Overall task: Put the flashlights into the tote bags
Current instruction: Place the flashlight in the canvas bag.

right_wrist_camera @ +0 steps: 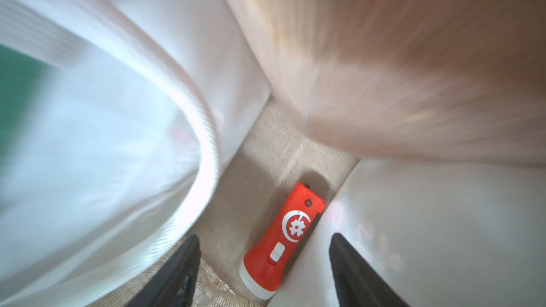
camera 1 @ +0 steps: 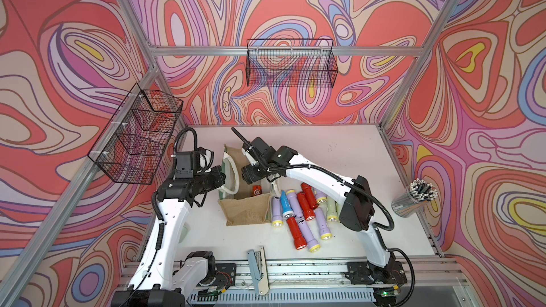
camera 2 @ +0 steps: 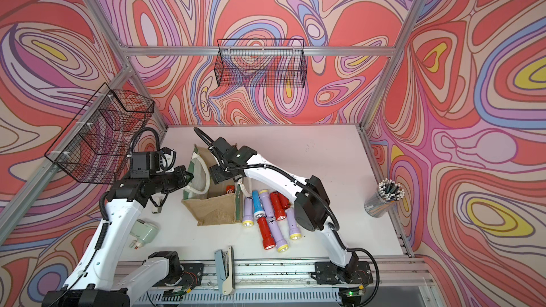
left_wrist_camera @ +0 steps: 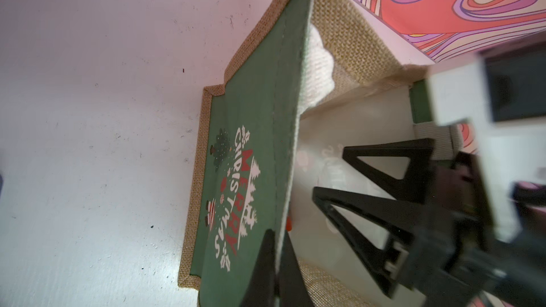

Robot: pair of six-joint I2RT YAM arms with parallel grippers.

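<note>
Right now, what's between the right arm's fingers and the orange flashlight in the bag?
Nothing. The right wrist view shows the open right fingers over the orange flashlight, which lies alone on the burlap floor of the tote bag.

A robotics lab test cell: two white arms (camera 1: 170,222) stand bolted to a rail (camera 1: 295,270) at the edge of a white bench (camera 1: 325,149), boxed in by aluminium framing (camera 1: 206,51) hung with swirling printed backdrops (camera 1: 295,1) and black wire baskets (camera 1: 291,63), cables (camera 1: 381,202) left exposed.
</note>
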